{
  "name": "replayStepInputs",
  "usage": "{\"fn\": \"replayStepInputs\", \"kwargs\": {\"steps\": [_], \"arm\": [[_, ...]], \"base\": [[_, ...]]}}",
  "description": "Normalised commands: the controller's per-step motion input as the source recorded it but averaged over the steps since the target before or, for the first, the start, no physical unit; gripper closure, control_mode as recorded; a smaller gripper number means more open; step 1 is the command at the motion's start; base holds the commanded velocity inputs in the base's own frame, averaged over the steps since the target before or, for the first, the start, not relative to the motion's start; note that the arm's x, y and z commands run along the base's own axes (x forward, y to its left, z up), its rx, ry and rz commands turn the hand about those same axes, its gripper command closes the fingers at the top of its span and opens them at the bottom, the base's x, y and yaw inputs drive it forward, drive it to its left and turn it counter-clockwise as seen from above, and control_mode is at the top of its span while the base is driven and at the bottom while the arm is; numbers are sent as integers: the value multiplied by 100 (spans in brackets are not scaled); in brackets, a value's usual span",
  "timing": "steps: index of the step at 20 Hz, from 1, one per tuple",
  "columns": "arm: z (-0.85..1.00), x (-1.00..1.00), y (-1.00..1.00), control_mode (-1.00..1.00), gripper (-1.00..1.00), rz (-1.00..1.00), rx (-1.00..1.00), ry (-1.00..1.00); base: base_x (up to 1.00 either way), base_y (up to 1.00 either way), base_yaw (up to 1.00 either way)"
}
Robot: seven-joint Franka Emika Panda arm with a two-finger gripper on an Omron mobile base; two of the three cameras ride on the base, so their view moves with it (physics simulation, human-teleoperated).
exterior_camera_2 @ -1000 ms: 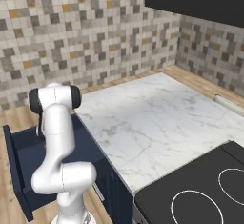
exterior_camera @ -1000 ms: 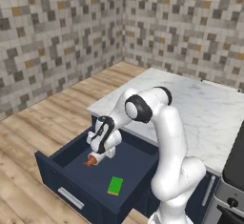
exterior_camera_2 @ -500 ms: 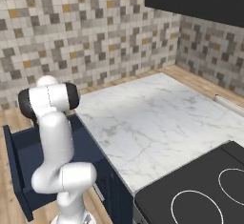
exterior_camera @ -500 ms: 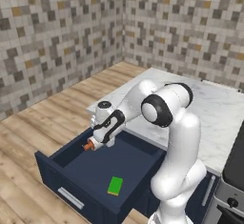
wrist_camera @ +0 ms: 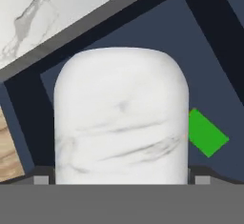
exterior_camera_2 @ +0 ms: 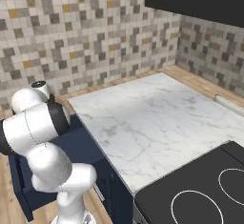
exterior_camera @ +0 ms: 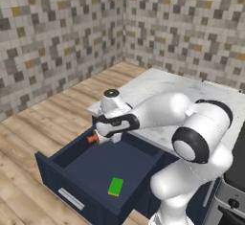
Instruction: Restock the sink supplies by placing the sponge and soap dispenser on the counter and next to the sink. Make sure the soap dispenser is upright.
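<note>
Left base view: you have an open navy drawer (exterior_camera: 76, 171) pulled out below the left end of the marble counter (exterior_camera: 158, 87). The sponge (exterior_camera: 115, 186) lies flat on the drawer floor, toward the front right corner, apart from the walls. Your end effector (exterior_camera: 98, 137) sits over the drawer's back edge, next to the counter's left edge. It is clamped on the soap dispenser (exterior_camera: 106, 132), fingers spread wide around the bottle body; the orange pump top pokes out to the left, so the bottle is lying sideways, not upright. The dispenser is off the drawer floor, lifted above the back of the drawer.

Right base view: you see the counter (exterior_camera_2: 147, 123) bare marble, running to a black cooktop (exterior_camera_2: 200, 194) at its lower right corner. The drawer (exterior_camera_2: 24, 189) shows partly behind the arm, at the counter's left edge. A dark range hood (exterior_camera_2: 195, 1) hangs at upper right.

Hand view: the soap dispenser (wrist_camera: 121, 118) body sits close to the lens, grey-white with marble-like streaks, its sides running down to the finger tips (wrist_camera: 42, 179) at the bottom. To its right, the sponge (wrist_camera: 206, 133) lies on the drawer (wrist_camera: 200, 46) floor. The counter (wrist_camera: 52, 8) edge shows at upper left.
</note>
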Motion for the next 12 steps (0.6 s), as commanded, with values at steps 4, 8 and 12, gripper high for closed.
{"fn": "replayStepInputs", "kwargs": {"steps": [4, 8, 12], "arm": [[100, -67, -76, -100, 100, -13, 9, 0], [90, -56, -80, -100, 100, -17, 7, 0], [48, -79, -62, -100, 100, -15, 10, -4]], "base": [[0, 0, 0], [0, 0, 0], [0, 0, 0]]}}
